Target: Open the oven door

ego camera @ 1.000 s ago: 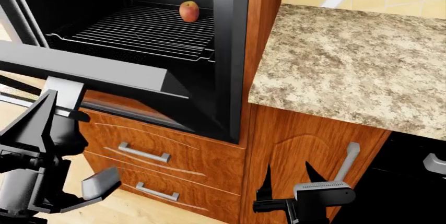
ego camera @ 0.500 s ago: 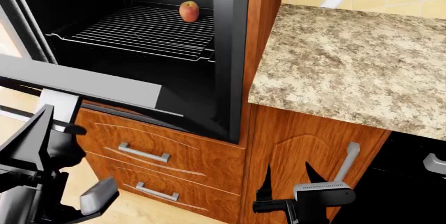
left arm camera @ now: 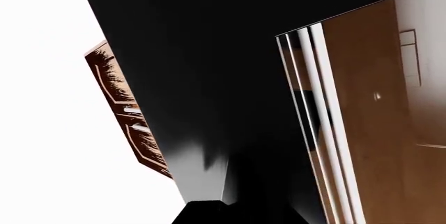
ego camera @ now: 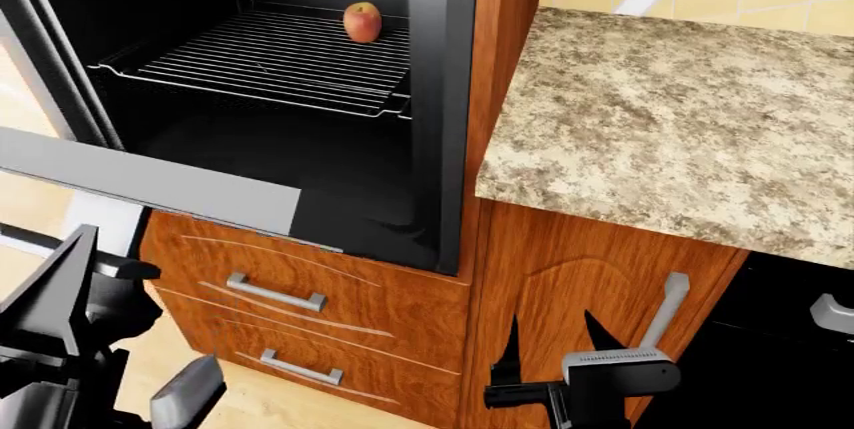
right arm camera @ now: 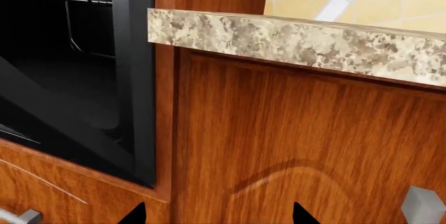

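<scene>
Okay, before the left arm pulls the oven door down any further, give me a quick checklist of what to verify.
1. Oven door partly lowered, cavity exposed: ok.
2. Left gripper below the door; grip on the handle: cannot tell.
3. Right gripper open, holding nothing, clear of the door at the cabinet door: ok.
4. Apple resting on the rack, well back from the door: ok.
5. Drawers beneath the door closed: ok.

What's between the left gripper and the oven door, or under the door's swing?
Nothing visible. The left gripper is by the oven door, with no other object between them; whether it grips the handle, I cannot tell. Below the door only the drawers and bare floor show.
</scene>
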`<state>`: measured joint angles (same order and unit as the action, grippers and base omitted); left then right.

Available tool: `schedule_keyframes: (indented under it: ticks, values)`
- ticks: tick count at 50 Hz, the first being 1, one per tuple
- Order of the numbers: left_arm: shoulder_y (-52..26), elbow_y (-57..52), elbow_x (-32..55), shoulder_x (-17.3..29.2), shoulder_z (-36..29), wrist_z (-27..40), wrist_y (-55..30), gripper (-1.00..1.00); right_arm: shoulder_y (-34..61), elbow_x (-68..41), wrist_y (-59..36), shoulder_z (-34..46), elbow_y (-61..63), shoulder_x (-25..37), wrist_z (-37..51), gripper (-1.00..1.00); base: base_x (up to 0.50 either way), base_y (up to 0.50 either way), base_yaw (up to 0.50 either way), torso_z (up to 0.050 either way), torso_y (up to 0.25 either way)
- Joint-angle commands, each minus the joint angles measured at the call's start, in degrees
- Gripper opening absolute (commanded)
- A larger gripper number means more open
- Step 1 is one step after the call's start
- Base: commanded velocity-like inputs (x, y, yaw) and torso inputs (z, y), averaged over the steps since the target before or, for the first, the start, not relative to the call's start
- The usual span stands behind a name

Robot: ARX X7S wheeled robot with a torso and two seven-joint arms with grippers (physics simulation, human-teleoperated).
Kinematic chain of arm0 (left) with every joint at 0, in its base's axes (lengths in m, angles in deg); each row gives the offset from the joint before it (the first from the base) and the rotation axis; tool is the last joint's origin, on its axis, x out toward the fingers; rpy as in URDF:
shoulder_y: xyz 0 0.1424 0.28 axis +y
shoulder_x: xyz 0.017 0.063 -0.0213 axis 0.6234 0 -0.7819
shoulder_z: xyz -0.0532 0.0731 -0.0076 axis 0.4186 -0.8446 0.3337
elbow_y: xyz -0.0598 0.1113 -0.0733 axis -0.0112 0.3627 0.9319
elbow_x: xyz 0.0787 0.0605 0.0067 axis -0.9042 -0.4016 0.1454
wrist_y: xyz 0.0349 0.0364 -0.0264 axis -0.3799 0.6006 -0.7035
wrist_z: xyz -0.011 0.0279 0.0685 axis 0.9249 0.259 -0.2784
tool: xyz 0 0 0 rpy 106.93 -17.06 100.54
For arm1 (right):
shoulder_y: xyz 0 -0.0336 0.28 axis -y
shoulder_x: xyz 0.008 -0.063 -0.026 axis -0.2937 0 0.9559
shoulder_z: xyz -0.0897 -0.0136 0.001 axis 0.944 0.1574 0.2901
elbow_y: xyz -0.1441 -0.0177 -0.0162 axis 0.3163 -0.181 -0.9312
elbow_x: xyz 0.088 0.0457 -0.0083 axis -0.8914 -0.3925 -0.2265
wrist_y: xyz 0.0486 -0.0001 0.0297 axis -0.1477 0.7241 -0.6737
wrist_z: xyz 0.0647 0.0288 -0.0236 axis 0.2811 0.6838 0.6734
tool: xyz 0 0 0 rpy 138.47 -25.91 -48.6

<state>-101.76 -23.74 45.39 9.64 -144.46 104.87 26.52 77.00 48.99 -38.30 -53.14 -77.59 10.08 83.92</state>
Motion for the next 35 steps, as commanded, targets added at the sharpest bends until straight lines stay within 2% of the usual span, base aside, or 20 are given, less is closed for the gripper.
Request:
schedule_keyframes:
  ticks: [1, 20, 35]
  values:
    - [3.62, -2.23, -6.98, -2.53, 0.50, 4.74, -0.76, -1.00, 0.14, 0.00, 0.08, 0.22, -0.23, -0.04, 0.09, 1.00, 0.00, -0.01, -0.01, 0.000, 0.000]
    - [9.28, 1.19, -5.14, -3.61, 3.28, 8.63, 1.47, -1.00, 0.23, 0.05, 0.00, 0.43, -0.17, 0.10, 0.45, 1.00, 0.00, -0.01, -0.01, 0.000, 0.000]
    - [14.17, 3.42, -6.49, -4.07, 7.12, 9.14, 2.89, -1.00, 0.16, 0.05, -0.17, 0.58, 0.20, 0.29, 0.79, 1.00, 0.00, -0.01, -0.01, 0.000, 0.000]
